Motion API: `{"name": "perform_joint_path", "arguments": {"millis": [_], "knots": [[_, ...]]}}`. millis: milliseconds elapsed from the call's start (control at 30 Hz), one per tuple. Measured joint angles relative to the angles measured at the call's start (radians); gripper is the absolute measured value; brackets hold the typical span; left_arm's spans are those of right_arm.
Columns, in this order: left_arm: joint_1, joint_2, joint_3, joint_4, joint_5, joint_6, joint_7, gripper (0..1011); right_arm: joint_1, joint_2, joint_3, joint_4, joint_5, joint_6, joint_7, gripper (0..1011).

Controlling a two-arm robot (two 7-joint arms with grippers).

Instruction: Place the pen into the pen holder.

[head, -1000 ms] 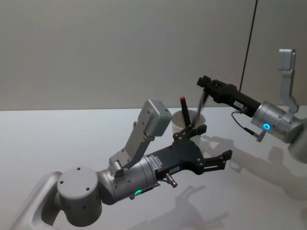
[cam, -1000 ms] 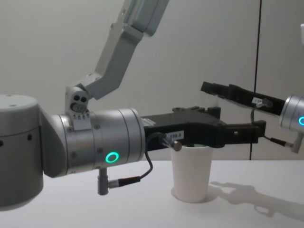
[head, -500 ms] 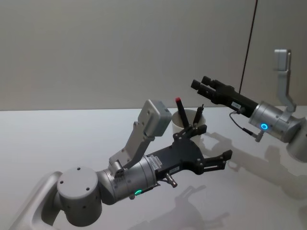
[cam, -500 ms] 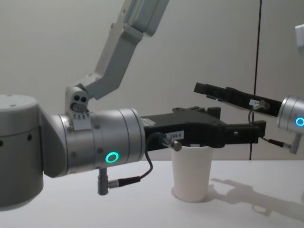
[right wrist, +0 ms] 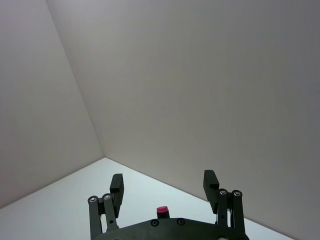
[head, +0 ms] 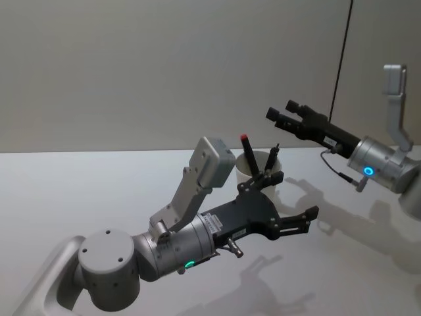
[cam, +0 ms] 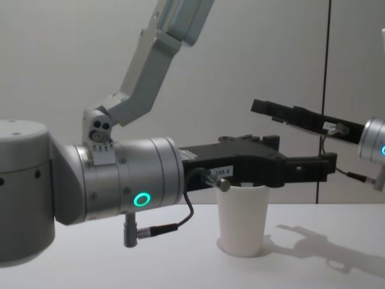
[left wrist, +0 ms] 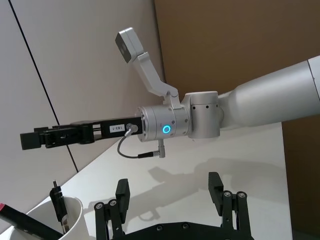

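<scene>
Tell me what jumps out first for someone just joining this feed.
The left arm dominates the foreground, its open left gripper held low beside the white paper cup on the table. Two pens stand in that cup, one with a red cap and a thinner black one. The right gripper hangs open and empty, above and to the right of the cup.

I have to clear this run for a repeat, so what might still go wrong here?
Two pens lean in the pen holder, and the left claw hangs open beside its rim, so any sideways move may tip the light cup. The right claw is open above it and to the side; a dip may catch the red-capped pen.
</scene>
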Motion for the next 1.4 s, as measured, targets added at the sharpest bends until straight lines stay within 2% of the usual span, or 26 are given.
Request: {"name": "perform_joint_path", "arguments": {"millis": [67,167,233,333,367,433,533,633,833,933,967,1000,1033,1167,1267,1300,1400], "knots": [[0.000,0.000,0.000,0.000,0.000,0.000,0.000,1000,-0.010,0.006,0.004,-0.021,-0.005,0.005,-0.004,1002],[0.000,0.000,0.000,0.000,0.000,0.000,0.000,1000,-0.044,0.020,0.011,-0.091,-0.011,0.028,-0.023,1002],[0.000,0.000,0.000,0.000,0.000,0.000,0.000,1000,-0.087,0.037,0.016,-0.176,-0.014,0.059,-0.048,1002],[0.000,0.000,0.000,0.000,0.000,0.000,0.000,1000,-0.129,0.054,0.021,-0.260,-0.015,0.089,-0.072,1001],[0.000,0.000,0.000,0.000,0.000,0.000,0.000,1000,-0.160,0.066,0.024,-0.322,-0.016,0.110,-0.090,1002],[0.000,0.000,0.000,0.000,0.000,0.000,0.000,1000,-0.186,0.076,0.027,-0.372,-0.016,0.129,-0.106,1001],[0.000,0.000,0.000,0.000,0.000,0.000,0.000,1000,-0.257,0.104,0.036,-0.510,-0.017,0.170,-0.146,1002],[0.000,0.000,0.000,0.000,0.000,0.000,0.000,1000,-0.289,0.117,0.041,-0.570,-0.017,0.190,-0.170,1001],[0.000,0.000,0.000,0.000,0.000,0.000,0.000,1000,-0.400,0.163,0.058,-0.768,-0.010,0.236,-0.250,1002],[0.000,0.000,0.000,0.000,0.000,0.000,0.000,1000,-0.434,0.178,0.063,-0.825,-0.007,0.246,-0.277,1002],[0.000,0.000,0.000,0.000,0.000,0.000,0.000,1000,-0.460,0.190,0.068,-0.865,-0.005,0.251,-0.297,1001],[0.000,0.000,0.000,0.000,0.000,0.000,0.000,1000,-0.460,0.190,0.068,-0.865,-0.005,0.251,-0.297,1001],[0.000,0.000,0.000,0.000,0.000,0.000,0.000,1000,-0.495,0.206,0.075,-0.920,-0.002,0.256,-0.327,1001],[0.000,0.000,0.000,0.000,0.000,0.000,0.000,1000,-0.544,0.229,0.086,-0.993,0.002,0.262,-0.367,1002],[0.000,0.000,0.000,0.000,0.000,0.000,0.000,1000,-0.605,0.258,0.099,-1.076,0.006,0.264,-0.413,1002],[0.000,0.000,0.000,0.000,0.000,0.000,0.000,1000,-0.605,0.258,0.099,-1.076,0.006,0.264,-0.413,1001],[0.000,0.000,0.000,0.000,0.000,0.000,0.000,1000,-0.662,0.285,0.111,-1.148,0.012,0.263,-0.453,1001]]}}
